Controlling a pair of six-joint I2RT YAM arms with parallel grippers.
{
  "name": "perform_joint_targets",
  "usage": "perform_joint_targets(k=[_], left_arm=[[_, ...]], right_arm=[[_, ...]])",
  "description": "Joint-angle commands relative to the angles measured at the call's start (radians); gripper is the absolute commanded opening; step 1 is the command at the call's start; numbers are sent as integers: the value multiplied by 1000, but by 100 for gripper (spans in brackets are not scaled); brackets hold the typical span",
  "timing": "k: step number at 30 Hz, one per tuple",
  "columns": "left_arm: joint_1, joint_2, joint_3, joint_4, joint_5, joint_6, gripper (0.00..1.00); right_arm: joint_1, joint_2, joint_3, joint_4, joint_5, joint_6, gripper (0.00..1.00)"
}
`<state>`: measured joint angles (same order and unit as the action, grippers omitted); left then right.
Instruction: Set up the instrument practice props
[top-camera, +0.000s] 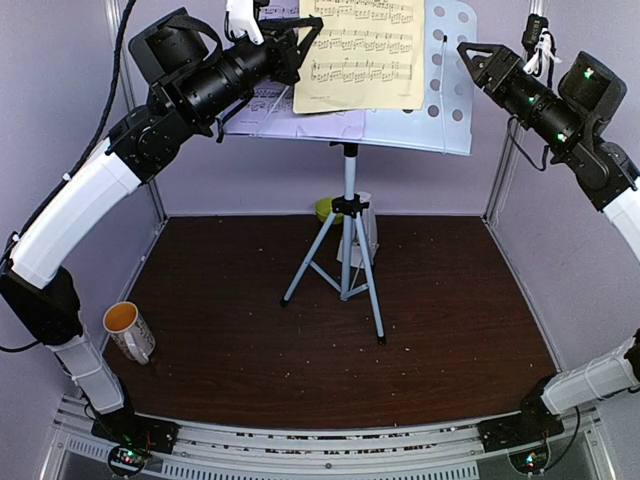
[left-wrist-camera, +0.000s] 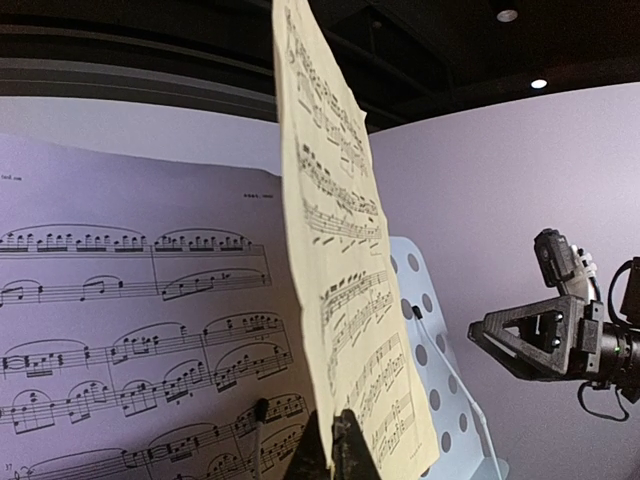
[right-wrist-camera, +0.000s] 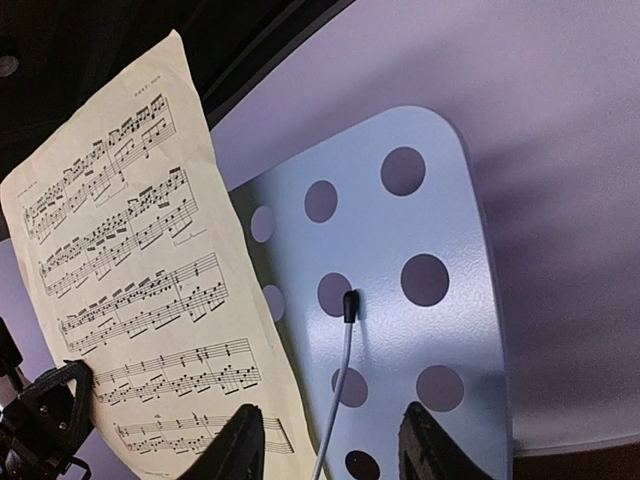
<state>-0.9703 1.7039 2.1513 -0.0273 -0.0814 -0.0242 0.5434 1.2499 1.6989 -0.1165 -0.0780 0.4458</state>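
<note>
The left gripper is clamped on the left edge of the pale yellow sheet-music page, holding it upright against the front of the pale perforated-metal music stand. The page covers the middle of the stand's desk and overlaps the right part of the lavender sheet-music page, which lies on the desk's left half under the left arm. Whether the yellow page's bottom edge sits on the ledge I cannot tell. The right gripper hangs just right of the desk, apart from it, its fingers spread and holding nothing, pointing left at the punched holes. Below, the stand's silver tripod is planted mid-table on the dark brown tabletop. A small white container stands just behind the legs, partly hidden.
</note>
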Motion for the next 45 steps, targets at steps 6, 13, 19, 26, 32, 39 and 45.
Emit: perform_joint_targets(k=[6,13,19,26,32,39,45], left_arm=[[-1,-7,-3,43,28,29,0],[-1,-16,-22,56,28,35,0],[-1,-18,-23,56,23,42,0],[-1,-20,-34,67,-1,50,0],[-1,-18,-32,73,-21,51,0],[-1,23,23,45,-25,53,0],[-1,84,97,19,10,50,0]], right_arm=[[-12,54,69,-89,-84,126,47],[-16,111,103,-69,-118,162,42],[-16,131,116,-48,-134,163,29],[-17,109,74,-5,-128,138,8],[-17,106,56,21,-138,72,0],[-17,67,-40,166,-198,19,0],[-17,47,-90,229,-213,-21,0]])
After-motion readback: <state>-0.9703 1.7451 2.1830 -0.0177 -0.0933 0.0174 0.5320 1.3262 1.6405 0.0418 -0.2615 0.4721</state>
